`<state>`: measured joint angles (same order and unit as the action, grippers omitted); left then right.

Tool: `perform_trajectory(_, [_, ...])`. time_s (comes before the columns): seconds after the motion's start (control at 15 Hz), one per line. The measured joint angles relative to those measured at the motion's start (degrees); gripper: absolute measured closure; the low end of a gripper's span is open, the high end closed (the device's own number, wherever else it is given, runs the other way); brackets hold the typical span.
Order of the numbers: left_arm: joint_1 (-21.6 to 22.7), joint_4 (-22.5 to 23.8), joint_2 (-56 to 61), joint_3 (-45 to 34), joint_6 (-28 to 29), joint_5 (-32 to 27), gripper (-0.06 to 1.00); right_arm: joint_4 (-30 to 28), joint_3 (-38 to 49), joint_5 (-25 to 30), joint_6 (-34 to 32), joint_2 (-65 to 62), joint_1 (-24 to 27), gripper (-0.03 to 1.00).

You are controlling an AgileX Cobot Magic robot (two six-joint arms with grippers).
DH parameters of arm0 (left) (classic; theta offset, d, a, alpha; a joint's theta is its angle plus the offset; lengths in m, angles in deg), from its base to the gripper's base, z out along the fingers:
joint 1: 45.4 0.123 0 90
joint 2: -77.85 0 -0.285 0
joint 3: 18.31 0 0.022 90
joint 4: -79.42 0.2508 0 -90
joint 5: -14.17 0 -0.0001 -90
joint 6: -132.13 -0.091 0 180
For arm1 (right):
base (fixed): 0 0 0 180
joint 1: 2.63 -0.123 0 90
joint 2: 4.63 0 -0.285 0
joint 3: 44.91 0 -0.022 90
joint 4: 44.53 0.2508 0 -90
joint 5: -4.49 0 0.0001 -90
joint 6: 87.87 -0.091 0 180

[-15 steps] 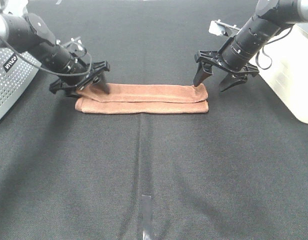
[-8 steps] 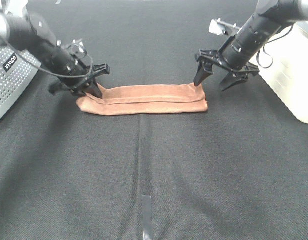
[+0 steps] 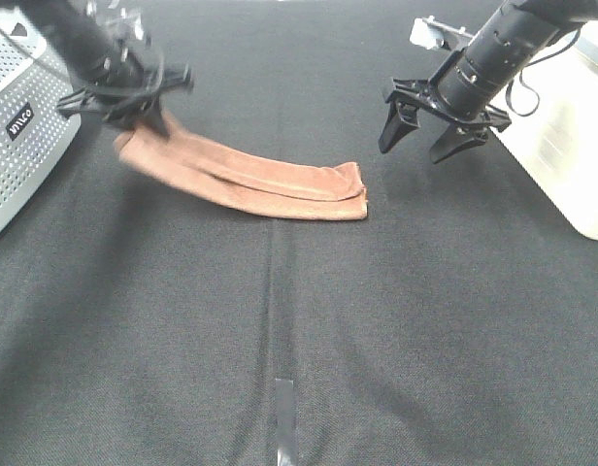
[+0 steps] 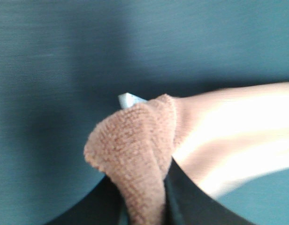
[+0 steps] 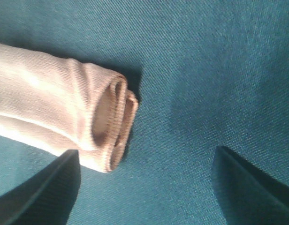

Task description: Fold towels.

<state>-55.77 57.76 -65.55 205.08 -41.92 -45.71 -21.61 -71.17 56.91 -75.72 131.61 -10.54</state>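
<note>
The rust-brown towel [image 3: 250, 180], folded into a long narrow strip, lies slanted across the black table. My left gripper [image 3: 134, 115] is shut on the towel's left end and holds that end raised; in the left wrist view the pinched terry fold [image 4: 135, 159] sits between the dark fingers, with a small pale tag corner [image 4: 128, 99] behind it. My right gripper [image 3: 427, 136] is open and empty, hovering up and to the right of the towel's right end [image 3: 355, 189]. In the right wrist view that layered end [image 5: 111, 126] lies on the cloth at the left of the picture.
A grey perforated box [image 3: 17, 126] stands at the left edge. A white container [image 3: 571, 136] stands at the right edge. A strip of tape [image 3: 284, 417] marks the table's front centre.
My left gripper has lifted and pulled the towel's left end up and to the left, dragging the strip slantwise. My right gripper rose a little, still open.
</note>
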Motion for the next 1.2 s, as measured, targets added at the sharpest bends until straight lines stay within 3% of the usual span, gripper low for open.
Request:
perform_trajectory(0.07, [-1.0,-6.6,-0.1,0.2,0.0,0.1,0.83,0.0,0.0,0.0,-0.1,-0.5,0.0,0.24])
perform_trajectory(0.13, [-2.1,-10.0,-0.1,0.2,0.0,0.6,0.83,0.0,0.0,0.0,-0.3,-1.0,0.0,0.24])
perform_trajectory(0.2, [-2.1,-10.0,-0.1,0.2,0.0,0.6,0.83,0.0,0.0,0.0,-0.3,-1.0,0.0,0.24])
perform_trajectory(0.33, [-5.0,-14.3,-0.8,0.3,0.0,3.2,0.83,0.0,0.0,0.1,-1.0,-1.7,0.0,0.24])
perform_trajectory(0.6, [-10.1,-16.6,-3.6,0.4,1.3,11.5,0.80,0.0,0.0,1.4,-1.1,-3.2,0.0,0.24])
perform_trajectory(0.87, [-13.0,-20.7,-4.1,0.4,1.7,17.2,0.36,0.0,0.0,2.1,-1.2,-3.8,0.0,0.24])
perform_trajectory(1.0, [-13.3,-23.4,-4.1,0.4,1.7,17.5,0.30,0.1,0.0,2.5,-1.2,-3.8,0.0,0.24])
perform_trajectory(1.2, [-12.3,-24.4,-4.1,1.3,0.9,17.3,0.29,2.2,0.0,2.8,-1.2,-3.8,0.0,0.24])
